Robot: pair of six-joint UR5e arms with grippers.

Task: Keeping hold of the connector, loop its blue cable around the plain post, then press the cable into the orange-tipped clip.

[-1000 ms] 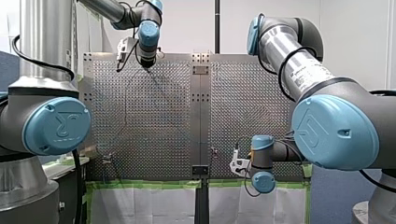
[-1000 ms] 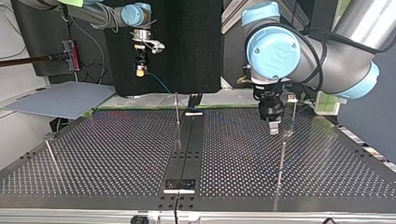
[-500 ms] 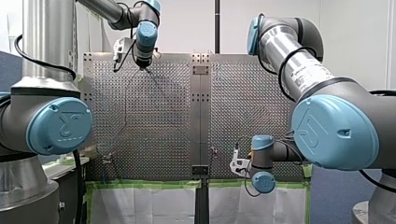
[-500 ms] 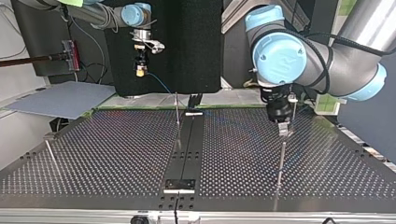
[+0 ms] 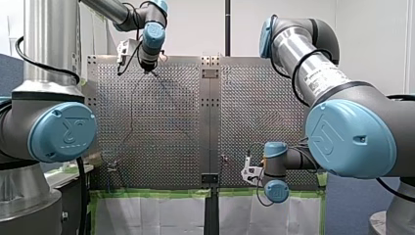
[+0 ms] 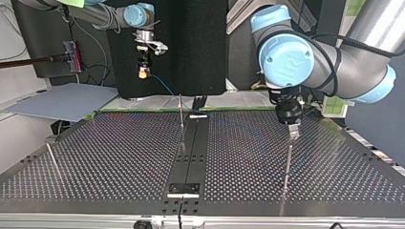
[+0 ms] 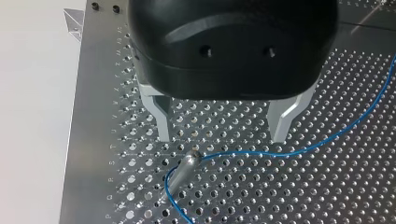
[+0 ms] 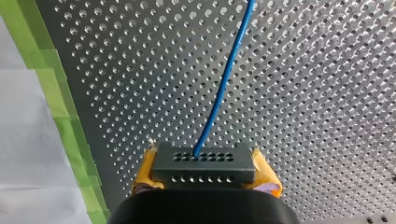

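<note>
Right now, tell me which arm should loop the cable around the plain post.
Left: my left fingers, open, hover over the post, blue cable beside it. My right fingers are shut on the connector.

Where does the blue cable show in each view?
Front view: too thin to pick out surely.
Top view: blue cable slants down from my right gripper toward the perforated table.
Left wrist view: bends at a metal post ahead of my left gripper.
Right wrist view: leaves the black connector.
Shared landmark: the perforated table.
</note>
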